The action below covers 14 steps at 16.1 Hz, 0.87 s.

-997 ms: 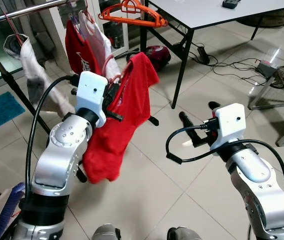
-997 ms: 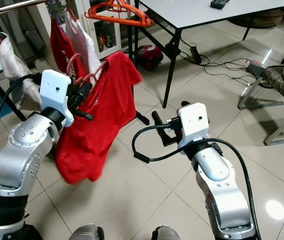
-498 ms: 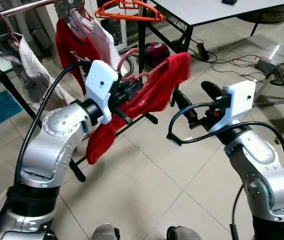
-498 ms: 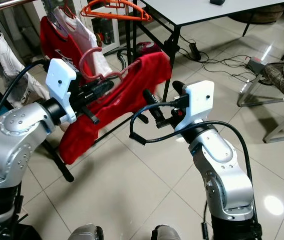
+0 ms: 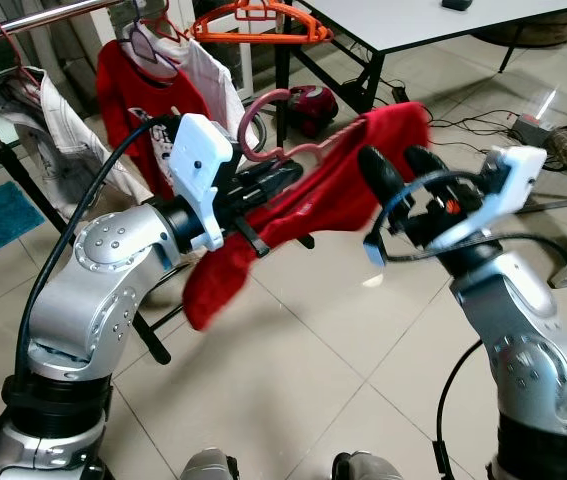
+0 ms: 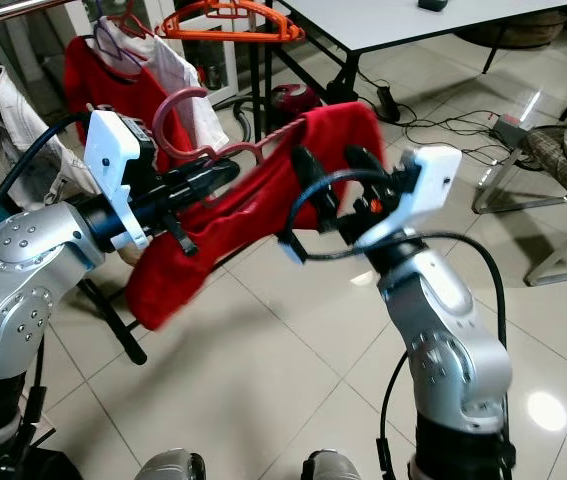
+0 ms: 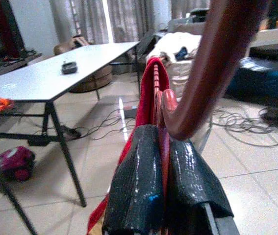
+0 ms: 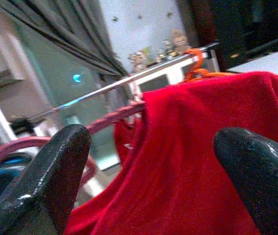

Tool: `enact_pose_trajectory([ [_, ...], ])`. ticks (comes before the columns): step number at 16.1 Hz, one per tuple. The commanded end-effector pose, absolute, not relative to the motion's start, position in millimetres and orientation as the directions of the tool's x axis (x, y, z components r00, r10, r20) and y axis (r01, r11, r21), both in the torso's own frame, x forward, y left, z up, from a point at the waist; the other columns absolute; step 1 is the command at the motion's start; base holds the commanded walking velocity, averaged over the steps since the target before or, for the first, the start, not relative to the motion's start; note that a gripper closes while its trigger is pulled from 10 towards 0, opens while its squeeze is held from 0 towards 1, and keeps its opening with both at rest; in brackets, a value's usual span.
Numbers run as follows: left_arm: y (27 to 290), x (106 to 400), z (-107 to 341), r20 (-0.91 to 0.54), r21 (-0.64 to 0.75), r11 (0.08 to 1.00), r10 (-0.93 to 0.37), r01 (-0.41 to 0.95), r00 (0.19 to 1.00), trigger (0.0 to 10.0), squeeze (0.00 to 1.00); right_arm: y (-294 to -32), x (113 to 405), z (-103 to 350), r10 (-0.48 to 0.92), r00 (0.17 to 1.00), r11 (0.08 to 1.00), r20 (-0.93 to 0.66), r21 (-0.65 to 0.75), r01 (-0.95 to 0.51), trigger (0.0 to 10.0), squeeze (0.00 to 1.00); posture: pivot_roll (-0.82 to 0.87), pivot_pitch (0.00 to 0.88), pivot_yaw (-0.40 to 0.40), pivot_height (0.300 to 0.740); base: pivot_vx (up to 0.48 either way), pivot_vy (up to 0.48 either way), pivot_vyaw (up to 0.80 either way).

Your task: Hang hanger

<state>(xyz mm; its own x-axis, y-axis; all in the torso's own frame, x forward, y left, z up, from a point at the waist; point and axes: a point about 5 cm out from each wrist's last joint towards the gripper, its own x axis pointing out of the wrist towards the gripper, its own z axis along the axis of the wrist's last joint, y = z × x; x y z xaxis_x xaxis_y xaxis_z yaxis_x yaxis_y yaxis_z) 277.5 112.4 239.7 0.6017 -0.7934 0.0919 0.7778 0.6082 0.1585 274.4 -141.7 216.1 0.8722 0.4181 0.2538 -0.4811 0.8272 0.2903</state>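
Two claws are raised in front of the robot over the tiled floor (image 5: 303,330). The left claw (image 5: 275,178) has its black fingers (image 7: 139,181) pressed together on the pink hanger (image 5: 268,150), just below its hook. The hanger lies almost level and carries a red shirt (image 5: 313,205), which drapes off it and sags below the left arm. The right claw (image 5: 395,172) has its fingers (image 8: 60,161) spread wide (nothing between them), just at the far shoulder of the shirt; contact cannot be judged. Behind the left arm stands a clothes rail (image 5: 33,22) with a red garment (image 5: 143,85) and pale clothes hanging on it. An orange hanger (image 5: 258,22) sits farther back, beside a white tabletop (image 5: 413,25).
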Motion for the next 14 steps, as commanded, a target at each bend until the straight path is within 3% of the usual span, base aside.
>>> enact_pose_trajectory([
  [1, 109, 273, 246, 0.111, 0.163, 0.584, -0.811, 0.795, 0.574, 10.0, 0.00, -143, 280, 215, 0.388, 0.892, 0.861, 0.232, 0.255, -0.440, 10.0, 0.00, -0.02, 0.077, 0.024, 0.740, 0.000, 0.000, 0.00],
  [8, 107, 269, 244, 0.096, 0.172, 0.575, -0.818, 0.800, 0.567, 10.0, 0.00, -142, 288, 220, 0.345, 0.907, 0.891, 0.243, 0.220, -0.398, 9.9, 0.00, -0.02, 0.075, 0.018, 0.740, 0.000, 0.000, 0.00],
  [9, 107, 268, 243, 0.096, 0.168, 0.570, -0.822, 0.805, 0.562, 10.0, 0.00, -142, 288, 219, 0.342, 0.908, 0.894, 0.240, 0.215, -0.394, 4.0, 0.00, -0.02, 0.075, 0.019, 0.740, 0.000, 0.000, 0.00],
  [10, 106, 268, 244, 0.096, 0.165, 0.564, -0.826, 0.809, 0.555, 10.0, 0.00, -142, 289, 217, 0.336, 0.912, 0.898, 0.236, 0.211, -0.386, 0.7, 0.00, -0.02, 0.075, 0.020, 0.740, 0.000, 0.000, 0.00],
  [12, 106, 267, 243, 0.091, 0.167, 0.559, -0.829, 0.812, 0.552, 10.0, 0.00, -145, 291, 216, 0.304, 0.924, 0.915, 0.232, 0.198, -0.351, 0.0, 0.00, -0.02, 0.077, 0.020, 0.740, 0.000, 0.000, 0.00],
  [14, 105, 266, 242, 0.093, 0.167, 0.561, -0.828, 0.811, 0.553, 10.0, 0.00, -148, 294, 215, 0.280, 0.933, 0.927, 0.227, 0.188, -0.323, 0.0, 0.00, -0.02, 0.073, 0.017, 0.740, 0.000, 0.000, 0.00],
])
